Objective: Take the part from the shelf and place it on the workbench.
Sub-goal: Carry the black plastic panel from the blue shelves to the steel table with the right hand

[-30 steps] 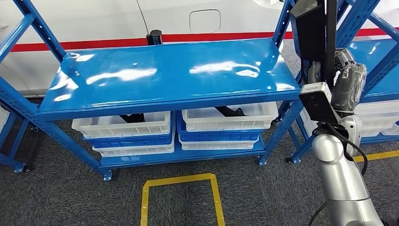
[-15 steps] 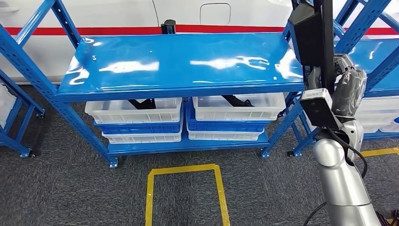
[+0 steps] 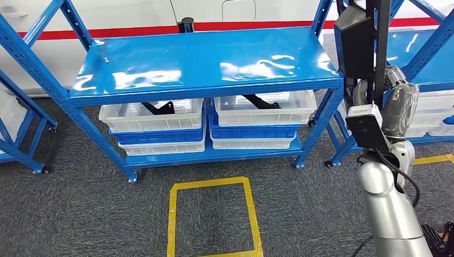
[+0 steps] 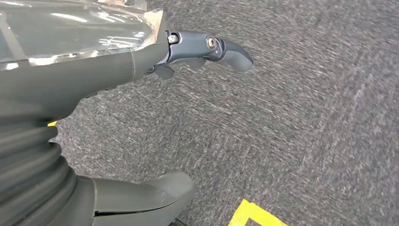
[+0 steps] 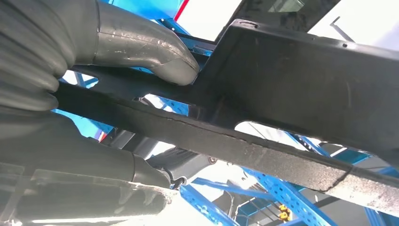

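Nearest the body, the left robot hand (image 4: pixel 141 122) hangs over grey carpet with its fingers (image 4: pixel 221 47) apart and nothing between them and the thumb; a corner of yellow floor tape (image 4: pixel 249 214) lies below it. On the other side, the silver right arm (image 3: pixel 393 214) rises from the lower edge of the head view, and the right robot hand (image 3: pixel 393 104) is lifted to about the level of the blue shelf top. It holds the black part (image 3: pixel 360 40), which stands upright above it. In the right wrist view the thumb (image 5: pixel 146 44) presses on the part's dark bar (image 5: pixel 263 150) and the fingers close beneath it, so the grip looks firm.

On the floor ahead is a yellow taped square (image 3: pixel 211 217). Beyond it stands the blue shelf (image 3: pixel 209 61), its glossy top bare, with stacked white and blue bins (image 3: pixel 152 120) on the lower level; similar black pieces lie in the upper bins.

By my reading the picking is done: the part is out and in hand. What remains is the carrying and the setting down. Whether this blue top is the intended surface I cannot tell; the part is not resting on anything yet.
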Robot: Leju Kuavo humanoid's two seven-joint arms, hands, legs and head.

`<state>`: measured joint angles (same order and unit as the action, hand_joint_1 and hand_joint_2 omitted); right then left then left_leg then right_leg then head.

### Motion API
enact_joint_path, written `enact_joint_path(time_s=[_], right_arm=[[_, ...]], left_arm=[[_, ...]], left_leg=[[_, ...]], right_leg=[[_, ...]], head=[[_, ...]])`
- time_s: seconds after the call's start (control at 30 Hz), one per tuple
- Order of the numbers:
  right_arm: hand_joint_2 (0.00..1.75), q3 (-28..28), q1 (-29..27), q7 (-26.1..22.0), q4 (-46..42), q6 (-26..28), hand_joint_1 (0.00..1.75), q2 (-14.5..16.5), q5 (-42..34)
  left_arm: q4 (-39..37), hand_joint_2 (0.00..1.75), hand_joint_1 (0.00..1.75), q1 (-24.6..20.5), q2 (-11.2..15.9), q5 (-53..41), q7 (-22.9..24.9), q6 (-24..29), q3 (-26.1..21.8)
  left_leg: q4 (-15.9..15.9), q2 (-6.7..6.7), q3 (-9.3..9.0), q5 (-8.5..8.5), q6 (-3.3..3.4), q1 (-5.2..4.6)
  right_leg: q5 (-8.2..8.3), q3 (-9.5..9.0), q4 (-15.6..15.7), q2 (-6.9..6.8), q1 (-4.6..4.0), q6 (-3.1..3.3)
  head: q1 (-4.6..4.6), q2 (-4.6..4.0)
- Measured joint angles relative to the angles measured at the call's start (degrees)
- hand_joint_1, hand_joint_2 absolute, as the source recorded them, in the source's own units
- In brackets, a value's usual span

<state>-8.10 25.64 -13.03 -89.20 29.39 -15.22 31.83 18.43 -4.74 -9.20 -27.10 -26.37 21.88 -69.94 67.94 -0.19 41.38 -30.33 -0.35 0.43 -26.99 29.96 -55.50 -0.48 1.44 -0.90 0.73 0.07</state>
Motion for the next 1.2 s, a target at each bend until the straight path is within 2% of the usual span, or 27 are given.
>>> enact_joint_path(time_s=[0.03,0.07,0.1,0.17,0.23,0.27,0.33,0.4,0.47,0.53,0.57,0.6,0.63,0.7,0.73,0.77,0.83,0.87,0.9,0.93,1.0,1.03,1.07,1.1,1.13,1.17,1.2], right_arm=[[1.75,0.12,-0.31,0.0,-0.16,0.01,1.75,-0.01,0.03],[1.75,0.21,-0.61,0.0,-0.32,0.01,1.75,-0.01,0.08],[1.75,0.3,-0.89,0.0,-0.46,0.01,1.75,-0.01,0.14],[1.75,0.5,-1.28,0.0,-0.78,0.01,1.75,-0.04,0.22],[1.75,0.76,-1.48,0.04,-1.27,0.02,1.75,-0.16,0.3],[1.75,0.92,-1.63,0.09,-1.57,0.04,1.75,-0.23,0.39],[1.75,1.39,-2.29,0.3,-2.22,0.08,1.75,-0.34,0.73],[1.75,1.93,-3.21,0.51,-2.82,0.05,1.75,-0.49,1.02],[1.75,2.39,-3.93,0.61,-3.13,-0.04,1.75,-0.61,1.07],[1.75,2.75,-4.5,0.62,-3.19,-0.26,1.75,-0.64,1.01],[1.75,2.84,-4.77,0.61,-3.19,-0.39,1.75,-0.64,0.96],[1.75,2.89,-4.96,0.56,-3.18,-0.51,1.75,-0.65,0.88],[1.75,2.9,-5.08,0.47,-3.17,-0.59,1.75,-0.67,0.76],[1.75,2.92,-5.11,0.23,-3.17,-0.61,1.75,-0.8,0.45],[1.75,2.93,-5.13,0.11,-3.19,-0.61,1.75,-0.91,0.27],[1.75,2.96,-5.19,0.03,-3.2,-0.61,1.75,-1.05,0.11],[1.75,3.0,-5.31,-0.04,-3.24,-0.6,1.75,-1.35,-0.19],[1.75,2.99,-5.34,-0.04,-3.23,-0.59,1.75,-1.45,-0.35],[1.75,2.95,-5.35,-0.05,-3.22,-0.59,1.75,-1.51,-0.52],[1.75,2.88,-5.36,-0.09,-3.2,-0.61,1.75,-1.52,-0.79],[1.75,2.76,-5.27,-0.23,-3.1,-0.78,1.75,-1.56,-1.49],[1.75,2.72,-5.21,-0.33,-3.01,-0.89,1.75,-1.59,-1.84],[1.75,2.65,-5.15,-0.44,-2.86,-0.97,1.75,-1.63,-2.13],[1.75,2.56,-5.1,-0.53,-2.68,-1.02,1.75,-1.66,-2.37],[1.75,2.43,-5.06,-0.6,-2.5,-1.02,1.75,-1.69,-2.57],[1.75,2.28,-4.99,-0.66,-2.32,-1.02,1.75,-1.74,-2.77],[1.75,2.11,-4.85,-0.68,-2.18,-1.02,1.75,-1.79,-2.92]], left_arm=[[-0.09,1.75,0.0,0.0,0.09,-0.02,-0.16,-0.09,0.01],[-0.18,1.75,0.0,0.0,0.2,-0.04,-0.3,-0.15,0.03],[-0.26,1.75,0.0,-0.01,0.28,-0.07,-0.4,-0.15,0.08],[-0.36,1.75,0.0,-0.04,0.47,-0.11,-0.49,-0.2,0.25],[-0.46,1.75,0.0,-0.14,0.64,-0.25,-0.55,-0.36,0.43],[-0.51,1.75,0.0,-0.18,0.72,-0.33,-0.6,-0.45,0.52],[-0.64,1.75,0.0,-0.22,0.88,-0.44,-0.72,-0.57,0.75],[-0.81,1.75,0.0,-0.31,1.03,-0.48,-0.88,-0.61,0.98],[-0.99,1.75,0.0,-0.46,1.3,-0.48,-1.04,-0.52,1.21],[-1.21,1.75,0.0,-0.58,1.58,-0.44,-1.18,-0.36,1.36],[-1.33,1.75,0.0,-0.62,1.67,-0.43,-1.24,-0.3,1.38],[-1.47,1.75,0.0,-0.65,1.74,-0.41,-1.3,-0.25,1.39],[-1.6,1.75,0.0,-0.68,1.83,-0.42,-1.33,-0.23,1.4],[-1.87,1.75,0.0,-0.82,1.99,-0.43,-1.4,-0.22,1.43],[-1.98,1.75,0.0,-0.89,2.07,-0.44,-1.42,-0.2,1.46],[-2.11,1.75,0.0,-0.95,2.18,-0.46,-1.46,-0.16,1.5],[-2.45,1.75,0.0,-0.97,2.45,-0.49,-1.54,-0.03,1.57],[-2.63,1.75,0.0,-0.94,2.66,-0.47,-1.56,0.1,1.59],[-2.83,1.75,0.0,-0.9,2.81,-0.45,-1.56,0.23,1.6],[-3.0,1.75,0.0,-0.86,2.97,-0.4,-1.57,0.37,1.6],[-3.35,1.75,0.0,-0.83,3.23,-0.2,-1.58,0.62,1.6],[-3.5,1.75,0.0,-0.83,3.34,-0.06,-1.58,0.71,1.6],[-3.64,1.75,0.0,-0.83,3.43,0.07,-1.58,0.79,1.6],[-3.74,1.75,0.0,-0.83,3.51,0.19,-1.59,0.85,1.59],[-3.81,1.75,0.0,-0.83,3.58,0.34,-1.6,0.9,1.58],[-3.85,1.75,0.0,-0.83,3.63,0.48,-1.62,0.96,1.58],[-3.88,1.75,0.0,-0.86,3.68,0.61,-1.63,1.03,1.57]], left_leg=[[3.6,0.0,0.74,-1.61,-0.22,0.11],[5.84,0.01,0.83,-2.03,-0.4,0.23],[6.02,0.02,-0.06,-1.31,-0.54,0.36],[0.23,0.0,-4.83,1.27,-0.75,0.69],[-6.56,-0.23,-9.32,1.8,-0.71,0.67],[-8.18,-0.37,-10.18,1.44,-0.59,0.55],[-8.72,-0.49,-10.06,1.56,0.13,0.23],[-9.07,-0.24,-9.41,2.46,1.48,0.21],[-9.34,0.05,-8.26,3.61,2.84,0.27],[-9.31,0.2,-6.77,4.73,3.34,0.1],[-9.29,0.28,-6.02,5.31,3.32,0.02],[-9.26,0.35,-5.29,5.89,3.27,-0.03],[-9.25,0.39,-4.59,6.47,3.16,-0.05],[-9.22,0.39,-3.36,7.63,2.76,-0.09],[-9.24,0.36,-2.93,8.23,2.47,-0.13],[-9.34,0.32,-2.68,8.84,2.14,-0.18],[-9.74,0.23,-2.48,10.07,1.46,-0.26],[-9.82,0.13,-2.34,10.29,1.14,-0.2],[-9.41,0.06,-2.02,9.54,0.81,-0.15],[-8.1,-0.01,-1.5,7.61,0.5,-0.08],[-2.06,-0.04,0.09,1.41,-0.06,0.09],[1.87,-0.03,0.82,-1.05,-0.3,0.15],[5.08,-0.04,1.12,-2.1,-0.52,0.22],[6.83,-0.02,0.76,-1.76,-0.69,0.31],[6.58,0.0,-0.53,-0.41,-0.79,0.44],[4.29,0.01,-2.86,1.11,-0.83,0.61],[0.6,0.0,-5.76,1.65,-0.83,0.76]], right_leg=[[0.43,0.63,-0.12,-0.04,-0.05,-0.02],[0.83,1.29,-0.31,-0.06,-0.06,-0.11],[1.14,1.96,-0.58,-0.06,-0.02,-0.29],[1.5,3.19,-1.45,-0.02,0.15,-0.66],[1.83,4.31,-2.37,0.0,-0.01,-1.2],[2.08,4.67,-2.62,-0.01,-0.15,-1.58],[2.79,4.99,-2.57,-0.01,-0.33,-2.61],[1.88,5.85,-3.52,0.11,-0.28,-3.02],[-1.99,7.95,-8.34,0.27,-0.22,-2.44],[-5.91,9.96,-15.67,0.33,-0.26,-2.21],[-6.59,10.16,-18.12,0.34,-0.26,-2.52],[-6.19,9.45,-18.69,0.34,-0.25,-3.04],[-5.01,7.74,-17.18,0.33,-0.23,-3.61],[-3.12,2.0,-9.45,0.33,-0.25,-4.1],[-3.11,-0.66,-5.48,0.37,-0.47,-3.81],[-3.41,-2.28,-2.62,0.41,-0.72,-3.37],[-3.59,-2.58,-0.93,0.49,-1.23,-2.32],[-3.11,-2.09,-0.92,0.45,-0.9,-1.79],[-2.54,-1.72,-0.9,0.38,-0.64,-1.17],[-1.88,-1.27,-0.81,0.29,-0.34,-0.5],[-0.44,0.04,-0.79,0.16,-0.22,0.43],[0.27,0.88,-0.83,0.13,-0.28,0.63],[0.97,1.76,-0.89,0.12,-0.32,0.63],[1.63,2.65,-0.98,0.11,-0.33,0.52],[2.2,3.5,-1.13,0.11,-0.3,0.34],[2.71,4.31,-1.36,0.11,-0.27,0.11],[3.14,5.04,-1.72,0.11,-0.24,-0.18]], head=[[0.0,0.0],[-0.01,0.0],[0.0,0.0],[0.02,0.0],[0.04,0.0],[0.0,0.0],[-0.05,0.0],[-0.08,0.0],[-0.34,0.0],[-0.57,0.0],[-0.58,0.0],[-0.59,0.0],[-0.59,0.0],[-0.6,0.0],[-0.53,0.0],[-0.54,0.0],[-0.57,0.0],[-0.64,0.0],[-0.62,0.0],[-0.54,0.0],[-0.42,0.0],[-0.38,0.0],[-0.39,0.0],[-0.38,0.0],[-0.37,0.0],[-0.37,0.0],[-0.36,0.0]])
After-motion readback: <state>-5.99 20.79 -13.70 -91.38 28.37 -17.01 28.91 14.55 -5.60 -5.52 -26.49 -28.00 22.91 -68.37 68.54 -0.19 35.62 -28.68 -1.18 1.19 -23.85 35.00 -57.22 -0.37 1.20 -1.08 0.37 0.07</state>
